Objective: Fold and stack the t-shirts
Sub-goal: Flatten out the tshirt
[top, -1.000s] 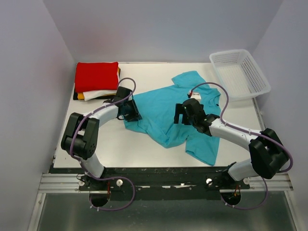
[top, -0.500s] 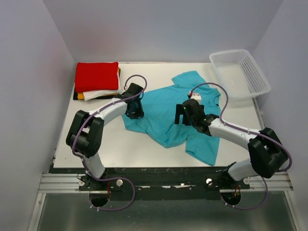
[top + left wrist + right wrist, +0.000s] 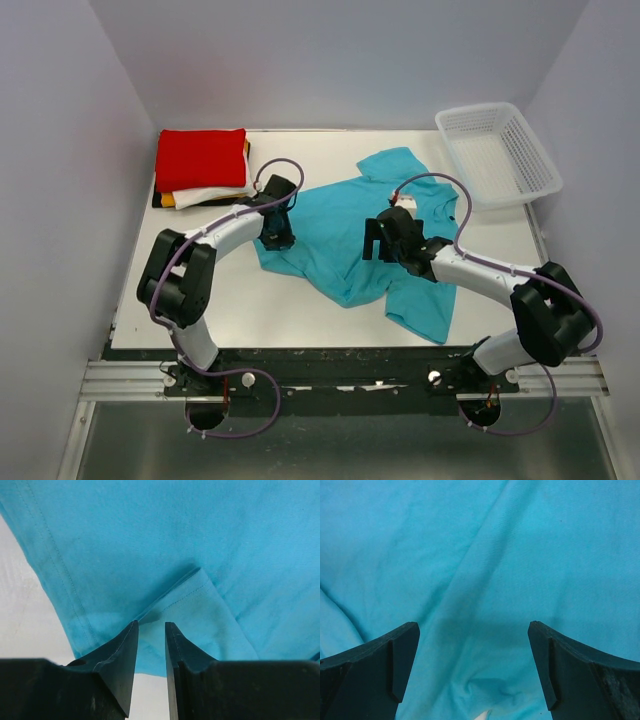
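Turquoise t-shirt [image 3: 335, 238] lies crumpled; hem left, collar right.

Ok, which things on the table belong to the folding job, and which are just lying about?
Job: turquoise t-shirt, spread rumpled in the middle; folded stack, red on top, back left corner.
Lying about: white mesh basket, back right corner.

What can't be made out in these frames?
Left wrist view: the part of the turquoise shirt behind the left hand; its fingers hide it.
Top view: the folded shirts under the red shirt; it covers all but their edges.
Right wrist view: the right hand beyond its fingers, cut off by the bottom edge.
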`<state>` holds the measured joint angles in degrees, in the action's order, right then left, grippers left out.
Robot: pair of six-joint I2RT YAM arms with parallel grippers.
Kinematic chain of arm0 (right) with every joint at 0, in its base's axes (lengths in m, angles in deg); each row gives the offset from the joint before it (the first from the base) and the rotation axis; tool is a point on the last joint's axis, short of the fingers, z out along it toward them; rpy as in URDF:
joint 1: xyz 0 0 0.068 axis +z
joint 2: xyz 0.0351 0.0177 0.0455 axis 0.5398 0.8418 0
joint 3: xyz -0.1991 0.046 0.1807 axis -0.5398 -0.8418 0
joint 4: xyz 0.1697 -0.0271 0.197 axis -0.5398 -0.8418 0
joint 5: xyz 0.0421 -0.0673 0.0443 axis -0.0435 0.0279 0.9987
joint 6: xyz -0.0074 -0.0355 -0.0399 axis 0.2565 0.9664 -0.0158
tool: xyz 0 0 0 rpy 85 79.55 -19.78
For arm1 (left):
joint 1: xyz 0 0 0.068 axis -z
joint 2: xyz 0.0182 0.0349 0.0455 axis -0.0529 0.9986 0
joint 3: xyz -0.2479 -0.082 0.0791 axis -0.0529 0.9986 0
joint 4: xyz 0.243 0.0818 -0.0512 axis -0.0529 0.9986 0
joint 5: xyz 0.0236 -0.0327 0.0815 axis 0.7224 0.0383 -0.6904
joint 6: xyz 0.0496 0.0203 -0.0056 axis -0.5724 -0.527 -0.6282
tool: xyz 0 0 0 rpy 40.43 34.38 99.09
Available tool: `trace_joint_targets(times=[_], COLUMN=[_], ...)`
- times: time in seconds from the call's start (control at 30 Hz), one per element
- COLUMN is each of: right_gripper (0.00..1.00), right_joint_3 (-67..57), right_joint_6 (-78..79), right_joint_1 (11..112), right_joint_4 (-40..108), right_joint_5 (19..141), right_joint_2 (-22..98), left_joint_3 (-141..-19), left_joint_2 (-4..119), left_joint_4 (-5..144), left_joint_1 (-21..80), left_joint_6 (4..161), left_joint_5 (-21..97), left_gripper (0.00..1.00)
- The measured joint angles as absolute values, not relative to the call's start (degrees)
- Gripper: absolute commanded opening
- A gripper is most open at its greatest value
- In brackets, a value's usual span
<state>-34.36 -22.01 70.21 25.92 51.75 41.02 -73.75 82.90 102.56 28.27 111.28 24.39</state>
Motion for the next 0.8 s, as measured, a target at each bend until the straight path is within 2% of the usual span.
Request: trace_joint_targets(times=[0.8], right_gripper=[1.0], right_joint_3=[-34.4], right_joint_6=[-22.0], right_joint_1=[70.2], right_joint_4=[25.6], right_joint_5=[51.4], right_joint_2=[41.7], left_joint_3=[-72.4], left_joint_2=[82.3], left_joint_4=[102.0], left_joint_1=[27.8], left_joint_6=[112.0], left_joint_5=[23.7], left_gripper=[0.29])
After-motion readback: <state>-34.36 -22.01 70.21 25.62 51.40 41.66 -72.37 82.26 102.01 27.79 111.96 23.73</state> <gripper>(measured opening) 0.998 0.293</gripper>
